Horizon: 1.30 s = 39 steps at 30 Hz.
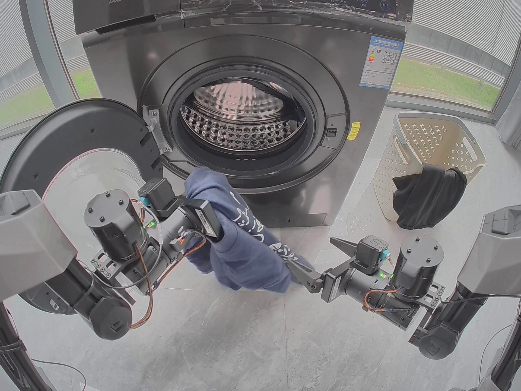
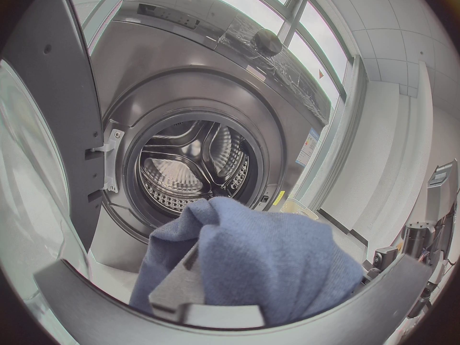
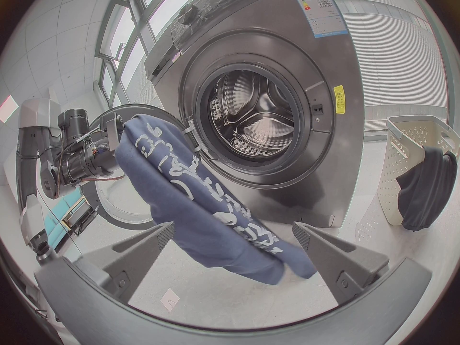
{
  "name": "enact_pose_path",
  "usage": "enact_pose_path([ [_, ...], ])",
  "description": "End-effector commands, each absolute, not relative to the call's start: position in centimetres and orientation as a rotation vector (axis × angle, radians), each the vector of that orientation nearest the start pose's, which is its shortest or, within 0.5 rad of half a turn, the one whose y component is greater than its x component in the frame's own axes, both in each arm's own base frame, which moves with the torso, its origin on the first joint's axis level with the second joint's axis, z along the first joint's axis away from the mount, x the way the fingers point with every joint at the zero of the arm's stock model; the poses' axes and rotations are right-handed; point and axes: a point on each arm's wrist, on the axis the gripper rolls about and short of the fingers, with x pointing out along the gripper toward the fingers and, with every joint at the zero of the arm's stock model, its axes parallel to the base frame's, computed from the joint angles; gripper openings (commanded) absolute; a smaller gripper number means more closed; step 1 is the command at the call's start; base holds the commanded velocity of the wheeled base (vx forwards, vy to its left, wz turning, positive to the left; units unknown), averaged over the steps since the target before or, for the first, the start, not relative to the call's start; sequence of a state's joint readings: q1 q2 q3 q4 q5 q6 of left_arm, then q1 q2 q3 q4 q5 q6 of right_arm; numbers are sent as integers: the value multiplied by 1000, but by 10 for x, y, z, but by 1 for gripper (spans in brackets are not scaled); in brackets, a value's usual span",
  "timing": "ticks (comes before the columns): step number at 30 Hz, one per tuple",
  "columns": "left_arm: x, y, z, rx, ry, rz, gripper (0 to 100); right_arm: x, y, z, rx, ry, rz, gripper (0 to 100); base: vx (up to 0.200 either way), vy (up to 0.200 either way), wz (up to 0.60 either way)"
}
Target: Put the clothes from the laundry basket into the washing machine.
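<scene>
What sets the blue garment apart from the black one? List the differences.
The blue garment carries white print; the black garment looks plain. The blue garment hangs from the left gripper before the washing machine's open door; the black garment lies draped over the laundry basket's rim, touched by no gripper. Shared: both are limp cloth, and neither is in the drum.
</scene>
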<state>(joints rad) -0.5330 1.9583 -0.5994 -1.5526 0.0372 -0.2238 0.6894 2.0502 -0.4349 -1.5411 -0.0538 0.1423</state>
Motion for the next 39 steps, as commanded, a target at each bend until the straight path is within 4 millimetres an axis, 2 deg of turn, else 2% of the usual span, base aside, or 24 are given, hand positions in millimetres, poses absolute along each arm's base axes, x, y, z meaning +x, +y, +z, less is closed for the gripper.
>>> enact_pose_path([
  [1, 257, -160, 152, -282, -134, -542, 0, 237, 191, 87, 116, 98, 625, 100, 0, 0, 0],
  [6, 255, -161, 158, -264, -161, -549, 0, 236, 190, 86, 116, 105, 626, 100, 0, 0, 0],
  [7, 247, -162, 167, -266, -191, -566, 0, 237, 193, 85, 127, 108, 635, 100, 0, 0, 0],
  [9, 246, -162, 167, -266, -191, -569, 0, 237, 193, 84, 132, 111, 633, 100, 0, 0, 0],
  [13, 245, -162, 163, -257, -171, -579, 0, 240, 194, 81, 132, 115, 626, 100, 0, 0, 0],
  [22, 249, -167, 134, -217, -71, -574, 0, 240, 193, 85, 139, 106, 623, 100, 0, 0, 0],
  [26, 248, -167, 132, -214, -63, -579, 0, 239, 192, 90, 144, 89, 623, 100, 0, 0, 0],
  [39, 245, -170, 128, -190, -50, -588, 0, 238, 193, 91, 147, 85, 625, 100, 200, 0, 0],
])
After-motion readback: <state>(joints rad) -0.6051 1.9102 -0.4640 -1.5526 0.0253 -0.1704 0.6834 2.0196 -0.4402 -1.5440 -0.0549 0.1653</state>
